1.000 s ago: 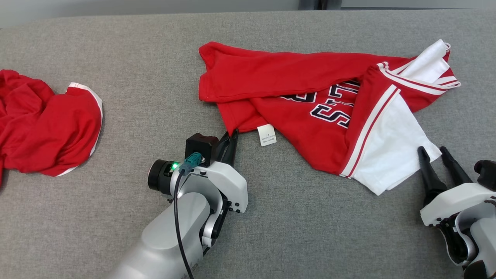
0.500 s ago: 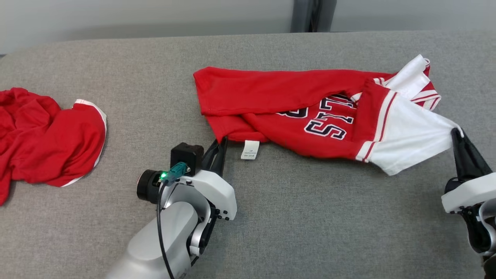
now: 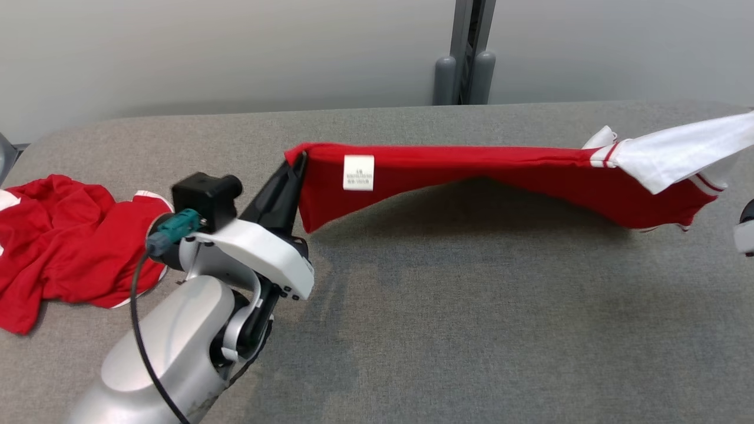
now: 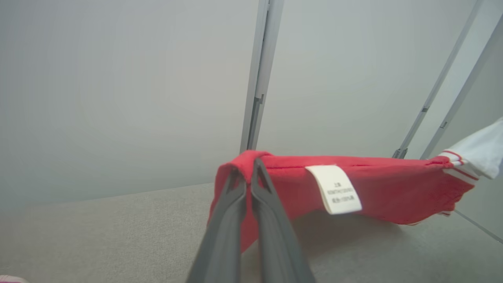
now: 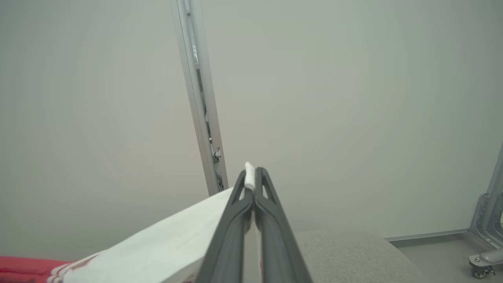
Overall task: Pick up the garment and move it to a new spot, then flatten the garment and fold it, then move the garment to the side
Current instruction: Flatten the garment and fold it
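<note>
The garment is a red jersey with white sleeves and a white care label. It hangs stretched in the air above the grey table, sagging in the middle. My left gripper is shut on its red corner; the left wrist view shows that corner pinched between the dark fingers. My right gripper is shut on the white sleeve, whose edge pokes out between the fingertips. In the head view the sleeve runs off the right edge.
A second red garment lies crumpled at the table's left edge. Behind the table stands a grey wall with a metal post. At the far right of the right wrist view is a wheeled metal frame on the floor.
The right gripper closed on the white sleeve. Both grippers then raised the garment off the table and pulled it taut. The head camera tilted up, showing the wall.
</note>
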Controlling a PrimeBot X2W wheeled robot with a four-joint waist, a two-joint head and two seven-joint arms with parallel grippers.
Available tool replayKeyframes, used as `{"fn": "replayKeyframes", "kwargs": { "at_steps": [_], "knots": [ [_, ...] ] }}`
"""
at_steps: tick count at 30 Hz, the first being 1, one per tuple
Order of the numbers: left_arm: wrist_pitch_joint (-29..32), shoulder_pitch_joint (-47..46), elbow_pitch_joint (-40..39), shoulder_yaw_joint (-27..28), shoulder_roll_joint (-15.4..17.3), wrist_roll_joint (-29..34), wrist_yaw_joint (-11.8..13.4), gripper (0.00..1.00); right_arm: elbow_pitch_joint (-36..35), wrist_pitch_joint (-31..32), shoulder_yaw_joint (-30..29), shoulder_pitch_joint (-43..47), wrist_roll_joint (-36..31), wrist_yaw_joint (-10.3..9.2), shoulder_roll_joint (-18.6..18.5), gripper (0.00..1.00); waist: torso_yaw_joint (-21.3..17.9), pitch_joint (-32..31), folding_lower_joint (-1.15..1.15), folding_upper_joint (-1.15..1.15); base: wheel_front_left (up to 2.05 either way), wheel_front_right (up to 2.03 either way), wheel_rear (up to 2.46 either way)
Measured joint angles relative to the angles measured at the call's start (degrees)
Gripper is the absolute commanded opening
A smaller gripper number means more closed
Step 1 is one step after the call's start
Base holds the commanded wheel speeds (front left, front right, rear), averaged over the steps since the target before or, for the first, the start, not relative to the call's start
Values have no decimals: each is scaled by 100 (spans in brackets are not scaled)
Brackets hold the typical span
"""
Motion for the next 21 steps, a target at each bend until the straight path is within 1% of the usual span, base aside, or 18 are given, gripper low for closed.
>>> {"fn": "replayKeyframes", "kwargs": {
  "at_steps": [3, 6, 10, 13, 17, 19, 21],
  "knots": [
    [13, 19, -578, 310, 147, -197, 140, 0, -287, 103, -261, -84, -147, 0, 37, 0, -5, -107, 0, 0, 0, 0, 0],
    [-62, 114, -1051, 611, 207, -405, 279, 0, -668, 171, -466, -103, -374, 0, 123, 0, -14, -171, 0, 0, 0, 0, 0],
    [-86, 254, -1499, 722, 328, -442, 453, 0, -1191, 339, -534, 38, -755, 0, 190, 0, -18, -134, 0, 0, 0, 0, 0],
    [-41, 219, -1772, 795, 339, -449, 499, 0, -1573, 492, -545, 71, -882, 1, 209, 0, -24, -12, 0, 0, 0, 0, 0],
    [293, -326, -1726, 721, 519, -209, 592, 0, -1856, 798, -612, -241, -1000, 1, 54, 0, -23, 267, 0, 0, 0, 0, 0],
    [553, -776, -1622, 661, 557, -77, 593, 0, -1918, 970, -550, -637, -983, 1, -122, 0, -21, 454, 0, 0, 0, 0, 0],
    [831, -1305, -1465, 658, 546, -27, 570, 0, -1903, 1183, -367, -1145, -940, 0, -377, 0, -26, 675, 0, 0, 0, 0, 0]
  ]
}}
